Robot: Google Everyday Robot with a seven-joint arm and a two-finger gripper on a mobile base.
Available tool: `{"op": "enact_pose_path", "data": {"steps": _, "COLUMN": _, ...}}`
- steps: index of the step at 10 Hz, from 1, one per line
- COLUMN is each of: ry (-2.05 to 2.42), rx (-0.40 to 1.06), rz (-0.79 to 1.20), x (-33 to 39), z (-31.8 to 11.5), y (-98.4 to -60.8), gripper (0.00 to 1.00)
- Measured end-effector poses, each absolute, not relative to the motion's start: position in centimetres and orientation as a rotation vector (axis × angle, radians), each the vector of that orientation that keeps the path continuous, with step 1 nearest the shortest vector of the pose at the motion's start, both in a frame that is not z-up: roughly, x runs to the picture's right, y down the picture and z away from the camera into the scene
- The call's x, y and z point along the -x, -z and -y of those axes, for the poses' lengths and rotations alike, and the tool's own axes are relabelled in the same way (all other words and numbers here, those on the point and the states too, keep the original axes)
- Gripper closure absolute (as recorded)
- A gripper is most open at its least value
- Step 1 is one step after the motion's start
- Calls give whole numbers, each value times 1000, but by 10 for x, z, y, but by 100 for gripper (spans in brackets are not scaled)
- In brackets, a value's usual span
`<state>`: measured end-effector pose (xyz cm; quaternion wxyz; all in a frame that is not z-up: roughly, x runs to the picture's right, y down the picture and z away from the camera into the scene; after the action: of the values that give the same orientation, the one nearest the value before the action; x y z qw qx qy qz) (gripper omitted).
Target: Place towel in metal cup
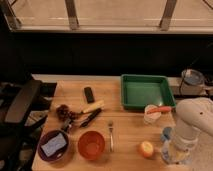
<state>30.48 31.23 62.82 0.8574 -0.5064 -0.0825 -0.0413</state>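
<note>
Hovering: jaws [176, 154] over metal cup, front-right.

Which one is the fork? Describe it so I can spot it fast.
On the wooden table, look between the orange bowl and the orange fruit. The fork lies there, thin and silvery, the only cutlery. The gripper is at the table's right front corner.
</note>
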Motion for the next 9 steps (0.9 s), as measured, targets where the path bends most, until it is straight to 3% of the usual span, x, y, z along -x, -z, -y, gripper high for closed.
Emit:
{"op": "enact_pose_path", "data": {"steps": 6, "ry": 27, "rx": 1066, "rz": 179, "x": -317, "z": -316, "y": -649, "gripper": 21}}
{"op": "enact_pose_path", "data": {"steps": 9, "ry": 18, "rx": 1041, "rz": 180, "x": -318, "z": -309, "y": -657, "gripper": 20}}
